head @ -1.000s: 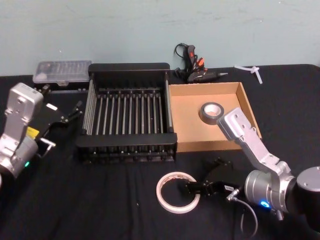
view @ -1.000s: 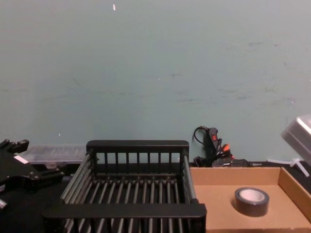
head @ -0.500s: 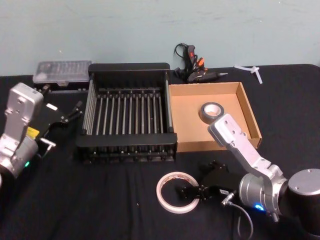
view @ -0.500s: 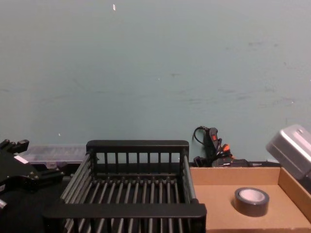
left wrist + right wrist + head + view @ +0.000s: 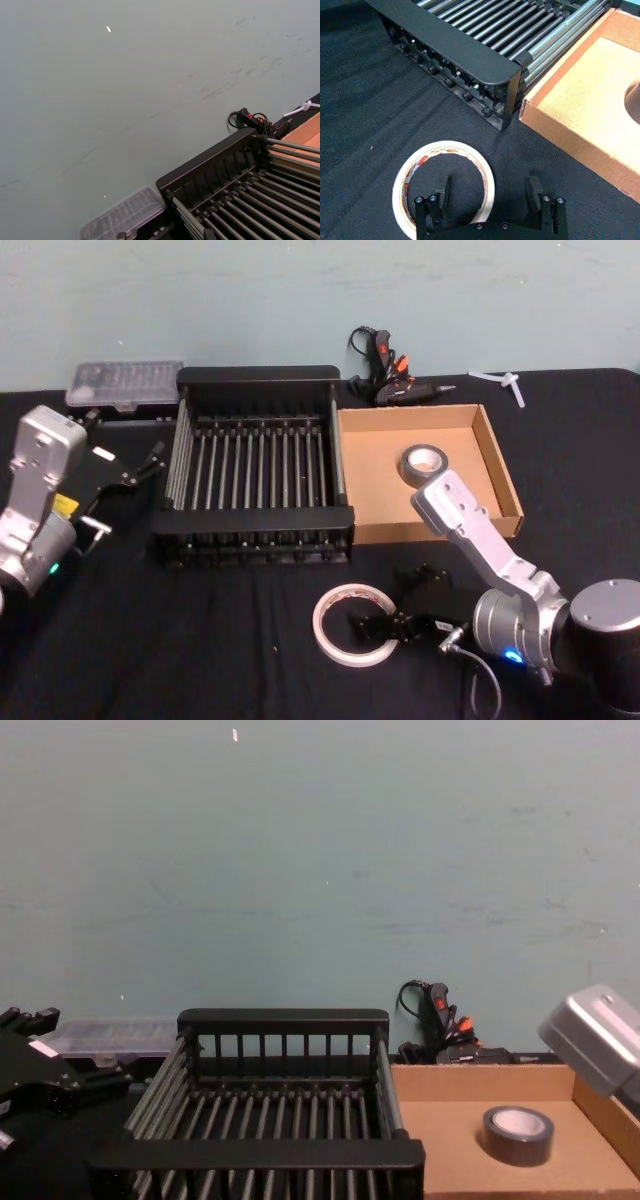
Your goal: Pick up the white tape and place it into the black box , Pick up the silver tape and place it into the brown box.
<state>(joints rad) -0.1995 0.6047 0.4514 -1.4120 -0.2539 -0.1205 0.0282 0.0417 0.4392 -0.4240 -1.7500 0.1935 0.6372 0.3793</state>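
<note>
The white tape (image 5: 352, 624) lies flat on the black cloth in front of the black box (image 5: 258, 373). My right gripper (image 5: 378, 625) hangs open low over the roll's right side. In the right wrist view one finger (image 5: 441, 188) is over the hole of the white tape (image 5: 404, 183) and the other finger (image 5: 534, 189) is outside it, with the right gripper (image 5: 487, 189) straddling the ring wall. The silver tape (image 5: 422, 464) sits inside the brown box (image 5: 497, 455), right of the black box. My left gripper (image 5: 145, 465) is parked left of the black box.
A clear plastic case (image 5: 125, 385) lies behind the black box at the left. A black and orange glue gun (image 5: 385, 375) and a white plastic piece (image 5: 505, 380) lie near the back edge. The black box front rim (image 5: 455, 55) stands close beyond the white tape.
My right gripper has slid left and now straddles the white tape's right wall, with the forearm swinging left too. The left arm and both tapes have not moved.
</note>
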